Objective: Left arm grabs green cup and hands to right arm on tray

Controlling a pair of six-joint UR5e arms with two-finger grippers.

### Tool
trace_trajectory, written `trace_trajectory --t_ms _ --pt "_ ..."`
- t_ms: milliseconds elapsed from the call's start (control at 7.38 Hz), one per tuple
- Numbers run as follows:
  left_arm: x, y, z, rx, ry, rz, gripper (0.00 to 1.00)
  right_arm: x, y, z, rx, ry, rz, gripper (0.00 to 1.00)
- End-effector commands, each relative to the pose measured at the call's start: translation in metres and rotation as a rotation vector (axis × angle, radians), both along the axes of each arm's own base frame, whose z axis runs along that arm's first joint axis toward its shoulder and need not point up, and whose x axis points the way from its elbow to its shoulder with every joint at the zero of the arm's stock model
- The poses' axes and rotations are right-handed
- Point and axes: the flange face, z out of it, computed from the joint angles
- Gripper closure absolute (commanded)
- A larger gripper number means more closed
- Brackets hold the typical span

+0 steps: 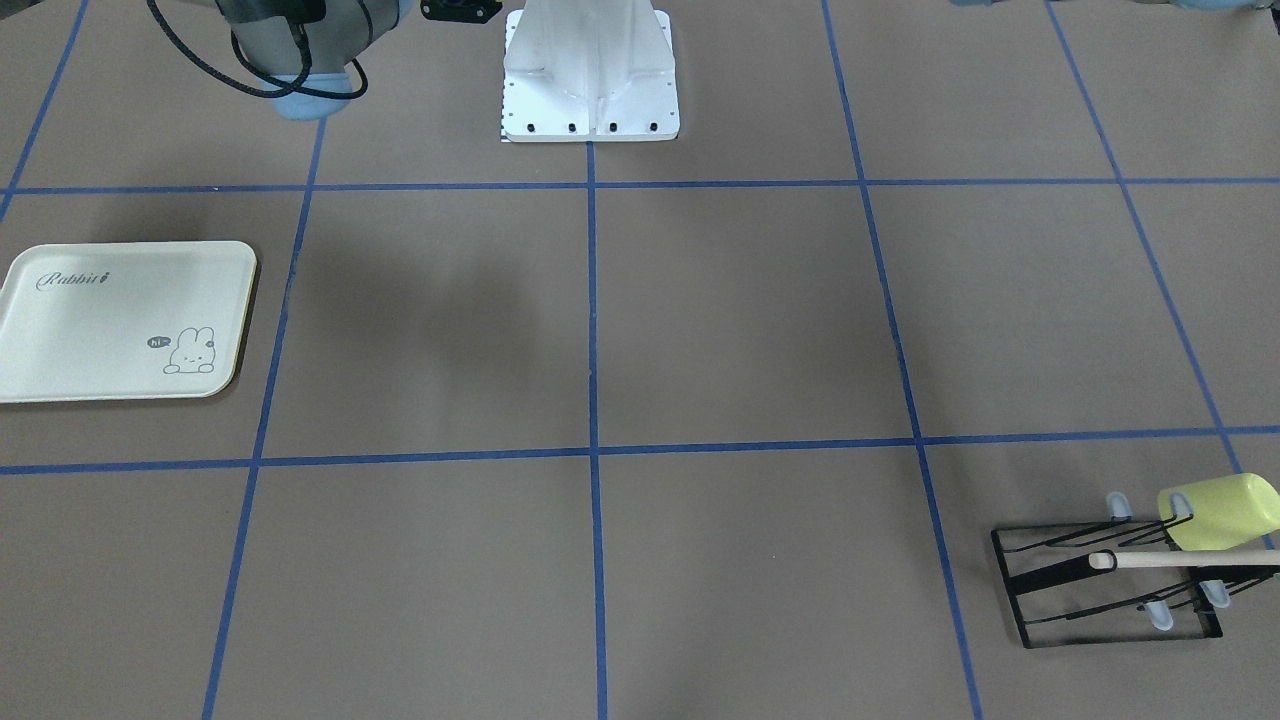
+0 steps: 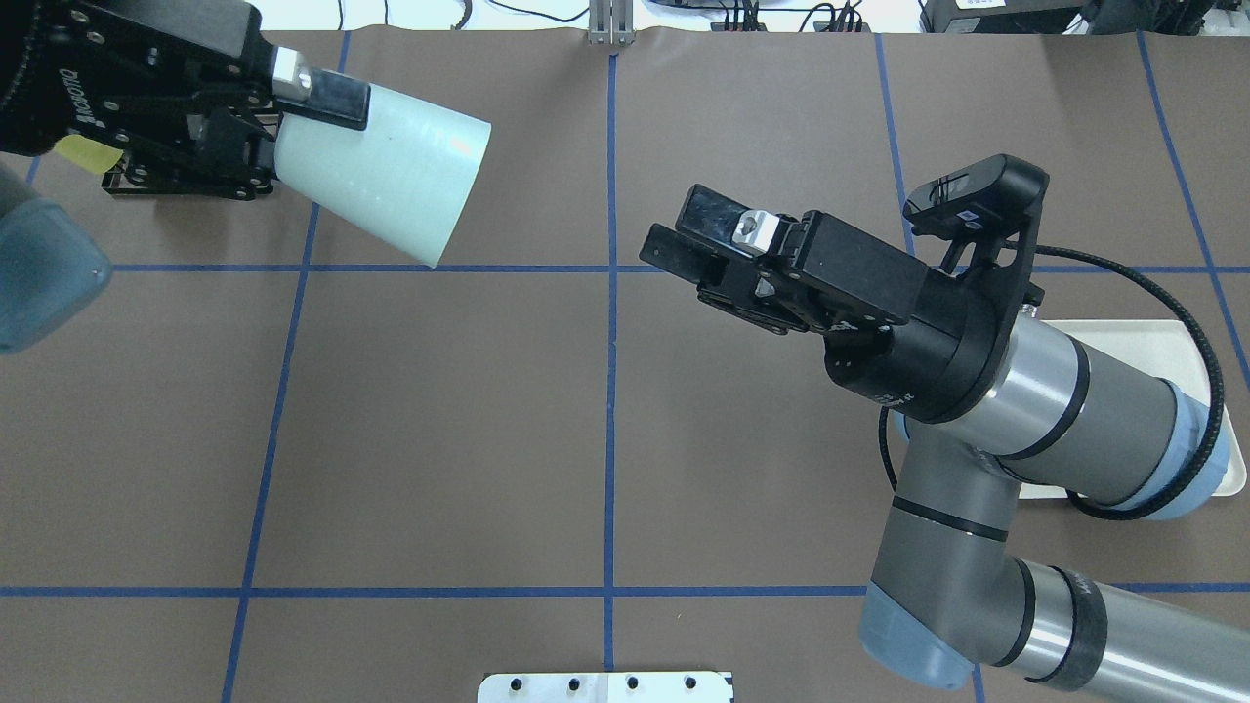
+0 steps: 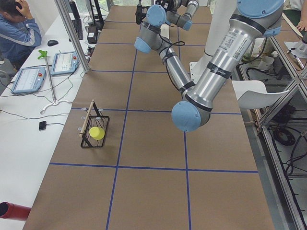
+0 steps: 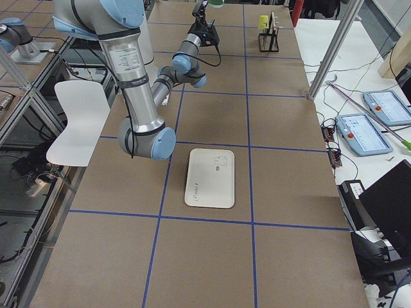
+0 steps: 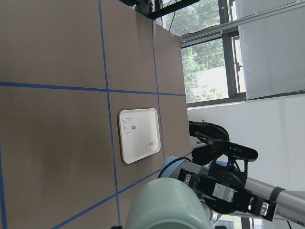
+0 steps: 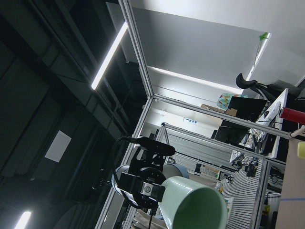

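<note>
In the overhead view my left gripper [image 2: 293, 132] is shut on the base end of the pale mint green cup [image 2: 381, 171] and holds it in the air on its side, mouth toward the right arm. The cup also shows in the left wrist view [image 5: 164, 205] and the right wrist view [image 6: 190, 202]. My right gripper [image 2: 688, 234] is open and empty, raised, pointing at the cup with a clear gap between them. The cream tray [image 1: 120, 320] lies flat and bare on the table, also in the exterior right view [image 4: 210, 178]; the right arm partly hides it from overhead [image 2: 1211, 391].
A black wire rack [image 1: 1110, 585] with a wooden rod holds a yellow-green cup [image 1: 1220, 510] near the table's corner on my left side. The white robot base [image 1: 590, 80] stands at the table's near edge. An operator sits beside the table [image 3: 17, 28].
</note>
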Motion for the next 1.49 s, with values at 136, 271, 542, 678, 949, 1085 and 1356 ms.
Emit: trace_trajectory --t_ms 136,271,542,678,949,1085,1356 --pt "0.027 0.013 -0.007 -0.031 0.108 0.025 0.90 -0.005 0.007 -0.009 -0.004 -0.020 -0.016 0.15" --pt "0.030 0.010 -0.006 -0.035 0.103 0.025 0.90 -0.005 0.007 -0.018 0.001 -0.029 -0.014 0.15" --pt "0.033 0.009 -0.005 -0.041 0.099 0.027 0.90 -0.005 0.007 -0.024 0.005 -0.036 -0.015 0.15" --pt "0.038 0.012 -0.005 -0.042 0.097 0.039 0.90 -0.005 0.007 -0.035 -0.003 -0.023 -0.014 0.15" --pt "0.046 0.016 -0.005 -0.043 0.097 0.059 0.90 -0.004 0.007 -0.048 -0.015 0.005 -0.013 0.15" --pt "0.046 0.016 -0.005 -0.043 0.097 0.060 0.90 -0.005 0.006 -0.049 -0.024 0.015 -0.011 0.15" --pt "0.046 0.017 -0.006 -0.043 0.098 0.061 0.90 -0.010 0.003 -0.068 -0.041 0.036 -0.005 0.15"
